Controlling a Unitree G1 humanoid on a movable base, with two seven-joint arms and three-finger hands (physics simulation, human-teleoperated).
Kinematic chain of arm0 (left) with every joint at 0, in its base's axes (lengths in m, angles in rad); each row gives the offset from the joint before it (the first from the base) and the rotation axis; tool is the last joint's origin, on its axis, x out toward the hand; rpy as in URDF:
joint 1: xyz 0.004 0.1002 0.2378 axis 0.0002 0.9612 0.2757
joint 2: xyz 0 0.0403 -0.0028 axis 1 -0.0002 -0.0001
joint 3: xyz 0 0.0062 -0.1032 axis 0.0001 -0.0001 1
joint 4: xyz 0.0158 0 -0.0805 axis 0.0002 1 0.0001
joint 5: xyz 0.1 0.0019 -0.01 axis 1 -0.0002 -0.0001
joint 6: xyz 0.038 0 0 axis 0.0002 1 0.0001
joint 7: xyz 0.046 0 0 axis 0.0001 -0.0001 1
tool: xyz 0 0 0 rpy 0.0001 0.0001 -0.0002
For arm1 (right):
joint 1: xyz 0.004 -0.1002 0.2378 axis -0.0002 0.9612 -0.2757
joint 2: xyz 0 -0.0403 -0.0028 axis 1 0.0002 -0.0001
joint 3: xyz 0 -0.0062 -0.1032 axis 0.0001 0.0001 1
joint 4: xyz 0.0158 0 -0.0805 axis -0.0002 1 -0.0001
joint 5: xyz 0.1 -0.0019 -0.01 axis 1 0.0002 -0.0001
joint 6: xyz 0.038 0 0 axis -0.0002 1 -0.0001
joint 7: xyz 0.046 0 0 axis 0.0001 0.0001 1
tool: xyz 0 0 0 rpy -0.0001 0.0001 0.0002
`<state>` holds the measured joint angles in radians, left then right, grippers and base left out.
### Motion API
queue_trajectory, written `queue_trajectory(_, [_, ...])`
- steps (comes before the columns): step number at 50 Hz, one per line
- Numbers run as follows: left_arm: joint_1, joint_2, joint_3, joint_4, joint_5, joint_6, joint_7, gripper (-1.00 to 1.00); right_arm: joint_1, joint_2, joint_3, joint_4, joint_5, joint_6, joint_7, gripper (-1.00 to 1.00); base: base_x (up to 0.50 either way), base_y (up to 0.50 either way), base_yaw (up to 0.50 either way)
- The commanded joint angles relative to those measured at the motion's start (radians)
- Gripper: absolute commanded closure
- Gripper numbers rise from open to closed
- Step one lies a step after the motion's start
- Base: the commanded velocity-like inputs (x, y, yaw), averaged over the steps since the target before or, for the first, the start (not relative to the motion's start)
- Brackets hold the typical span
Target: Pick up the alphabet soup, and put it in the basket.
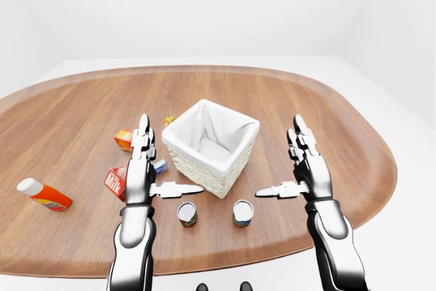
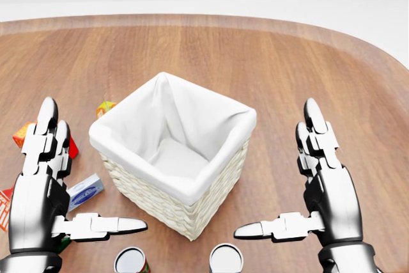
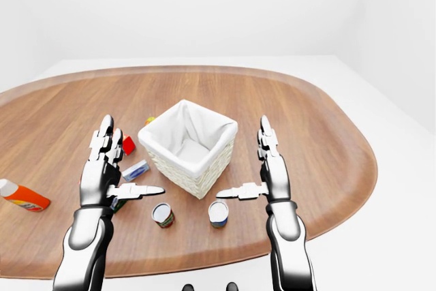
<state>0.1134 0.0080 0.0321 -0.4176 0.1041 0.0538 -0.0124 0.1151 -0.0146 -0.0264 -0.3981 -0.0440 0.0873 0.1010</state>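
The alphabet soup can (image 1: 242,212), blue and yellow with a pale lid, stands upright below the basket; in the head view only its top (image 2: 225,259) shows at the bottom edge. The white-lined wicker basket (image 1: 198,160) sits mid-table with nothing in it. My right hand (image 1: 279,157) hovers open just right of and above the can, thumb pointing left toward it. My left hand (image 1: 169,160) is open at the basket's left side, its thumb over a red-labelled can (image 1: 187,214). Neither hand touches a can.
Left of the basket lie a butter box (image 1: 123,139), a milk carton (image 1: 114,182) and a small blue-white box (image 1: 161,166). An orange bottle (image 1: 42,194) lies at the far left. A small yellow item (image 1: 167,120) peeks out beyond the basket. The table edge (image 1: 272,257) runs close below the cans.
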Motion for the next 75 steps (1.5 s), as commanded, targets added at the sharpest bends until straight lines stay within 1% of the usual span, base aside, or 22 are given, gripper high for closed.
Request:
queue_trajectory(1, [0.002, 0.000, -0.003, 0.008, 0.004, -0.008, 0.001, -1.00, 0.004, 0.001, 0.006, 0.002, 0.000, 0.000, 0.005, -1.00, 0.23, 0.00, 0.00])
queue_trajectory(10, [-0.002, 0.001, -0.002, 0.019, 0.004, -0.016, 0.002, -1.00, 0.004, -0.001, 0.011, 0.022, -0.014, 0.000, 0.001, -1.00, 0.16, 0.00, 0.00])
queue_trajectory(13, [0.001, 0.000, -0.002, 0.010, 0.004, -0.011, 0.002, -1.00, 0.008, -0.002, 0.018, 0.023, -0.028, 0.000, 0.002, -1.00, 0.00, 0.00, 0.00])
queue_trajectory(21, [-0.002, 0.001, 0.001, 0.021, 0.003, -0.020, 0.003, -1.00, 0.013, -0.005, 0.019, 0.045, -0.053, 0.000, 0.005, -1.00, 0.00, 0.00, 0.00])
queue_trajectory(23, [0.004, -0.001, -0.001, 0.002, 0.004, -0.007, 0.002, -1.00, 0.018, -0.005, 0.016, 0.042, -0.056, 0.000, 0.006, -1.00, 0.00, 0.00, 0.00])
queue_trajectory(26, [0.000, 0.000, 0.002, 0.012, 0.003, -0.013, 0.003, -1.00, 0.038, -0.004, 0.021, 0.025, -0.065, 0.000, 0.009, -1.00, 0.00, 0.00, 0.00])
queue_trajectory(30, [-0.003, 0.001, 0.004, 0.020, 0.001, -0.019, 0.003, -1.00, 0.064, -0.002, 0.032, 0.031, -0.079, -0.020, 0.011, -1.00, 0.00, 0.00, 0.00])
queue_trajectory(33, [0.003, 0.000, 0.003, 0.002, 0.001, -0.007, 0.003, -1.00, 0.088, 0.001, 0.050, 0.021, -0.098, -0.027, 0.005, -1.00, 0.00, 0.00, 0.00])
queue_trajectory(35, [0.001, 0.000, 0.005, 0.002, -0.001, -0.007, 0.003, -1.00, 0.102, 0.000, 0.057, 0.023, -0.104, -0.036, 0.002, -1.00, 0.00, 0.00, 0.00])
queue_trajectory(39, [0.003, 0.000, 0.004, 0.008, 0.001, -0.012, 0.004, -1.00, 0.112, -0.001, 0.054, 0.016, -0.103, -0.022, 0.001, -1.00, 0.00, 0.00, 0.00])
queue_trajectory(41, [0.002, 0.000, 0.005, 0.007, 0.001, -0.011, 0.004, -1.00, 0.113, -0.002, 0.051, 0.018, -0.104, -0.022, 0.000, -1.00, 0.00, 0.00, 0.00])
queue_trajectory(42, [0.002, 0.000, 0.005, 0.007, -0.001, -0.009, 0.004, -1.00, 0.119, -0.002, 0.048, 0.022, -0.102, -0.028, 0.001, -1.00, 0.00, 0.00, 0.00])
queue_trajectory(43, [0.000, 0.000, 0.006, 0.016, 0.000, -0.016, 0.005, -1.00, 0.127, -0.003, 0.048, 0.031, -0.104, -0.039, 0.001, -1.00, 0.00, 0.00, 0.00])
queue_trajectory(45, [0.001, 0.000, 0.005, 0.015, 0.000, -0.015, 0.005, -1.00, 0.131, -0.003, 0.049, 0.036, -0.106, -0.045, 0.002, -1.00, 0.00, 0.00, 0.00])
queue_trajectory(47, [0.001, 0.000, 0.005, 0.015, 0.001, -0.015, 0.006, -1.00, 0.144, -0.004, 0.054, 0.068, -0.114, -0.078, 0.000, -1.00, 0.00, 0.00, 0.00])
queue_trajectory(50, [0.002, 0.000, 0.004, 0.011, 0.001, -0.012, 0.006, -1.00, 0.154, -0.006, 0.059, 0.089, -0.122, -0.102, 0.000, -1.00, 0.00, 0.00, 0.00])
queue_trajectory(56, [0.003, 0.000, 0.002, 0.018, 0.003, -0.018, 0.008, -1.00, 0.168, -0.007, 0.054, 0.119, -0.129, -0.126, 0.001, -1.00, 0.00, 0.00, 0.00])
queue_trajectory(61, [0.003, 0.000, 0.004, 0.012, 0.001, -0.013, 0.007, -1.00, 0.181, -0.009, 0.057, 0.133, -0.136, -0.144, 0.005, -1.00, 0.00, 0.00, 0.00])
queue_trajectory(65, [0.001, 0.000, 0.004, 0.022, 0.003, -0.020, 0.008, -1.00, 0.189, -0.010, 0.061, 0.153, -0.144, -0.157, 0.006, -1.00, 0.00, 0.00, 0.00])
queue_trajectory(67, [0.005, -0.001, 0.001, 0.010, 0.004, -0.013, 0.008, -1.00, 0.193, -0.011, 0.069, 0.162, -0.154, -0.163, 0.006, -1.00, 0.00, 0.00, 0.00])
queue_trajectory(69, [0.002, 0.000, 0.003, 0.020, 0.003, -0.019, 0.009, -1.00, 0.196, -0.013, 0.078, 0.182, -0.168, -0.175, 0.001, -1.00, 0.00, 0.00, 0.00])
queue_trajectory(75, [0.000, 0.000, 0.004, 0.023, 0.003, -0.020, 0.008, -1.00, 0.205, -0.020, 0.094, 0.203, -0.189, -0.175, 0.004, -1.00, 0.00, 0.00, 0.00])
